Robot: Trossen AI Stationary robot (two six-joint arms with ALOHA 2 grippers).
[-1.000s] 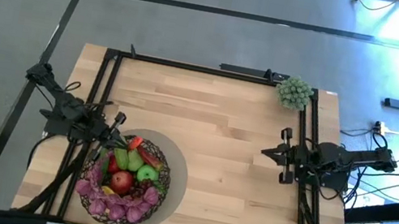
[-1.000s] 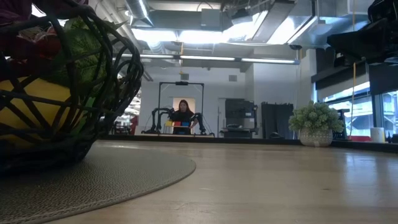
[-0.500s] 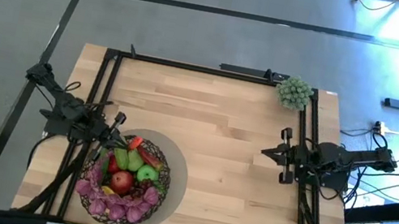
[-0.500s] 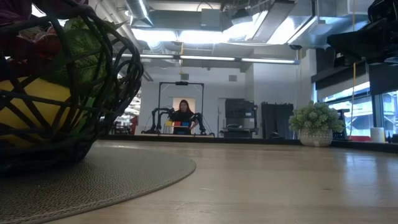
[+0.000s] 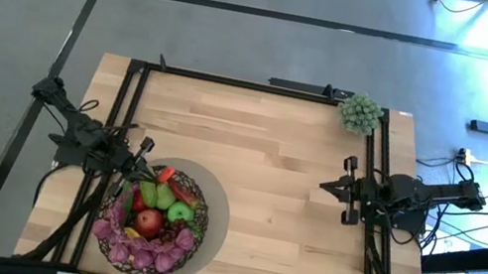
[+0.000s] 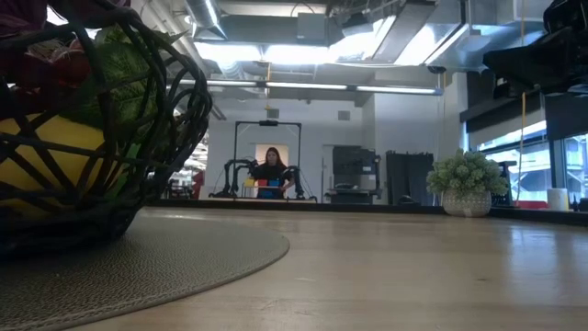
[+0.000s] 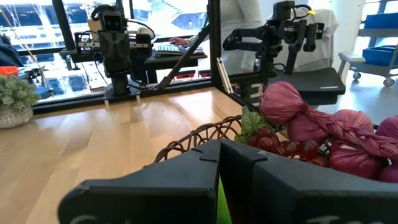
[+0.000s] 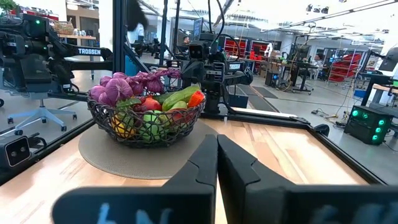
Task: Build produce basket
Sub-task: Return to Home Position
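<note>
- High view: the basket (image 5: 201, 218) is seen on the grey mat (image 5: 221, 209) in the lower left of the table (image 5: 281, 154), heaped with the produce (image 5: 148, 223). No loose piece is seen on the wood, so the filling is judged finished. The left gripper (image 5: 145, 146) is held just beside the basket's upper rim. The right gripper (image 5: 324, 185) is held well apart at the right edge. Both are set clear of the produce, as suits a resting pose.
- Low view: at the left of the frame a yellow fruit (image 6: 46, 152) is seen against the wires, kept in by the mesh.
- Left wrist view: the fingers (image 7: 180, 180) are shown together with nothing between them. Purple bunches (image 7: 283, 102) are piled at the right of the frame.
- Right wrist view: this arm's fingers are likewise seen together and empty, pointed across the table, with the basket at centre left.
</note>
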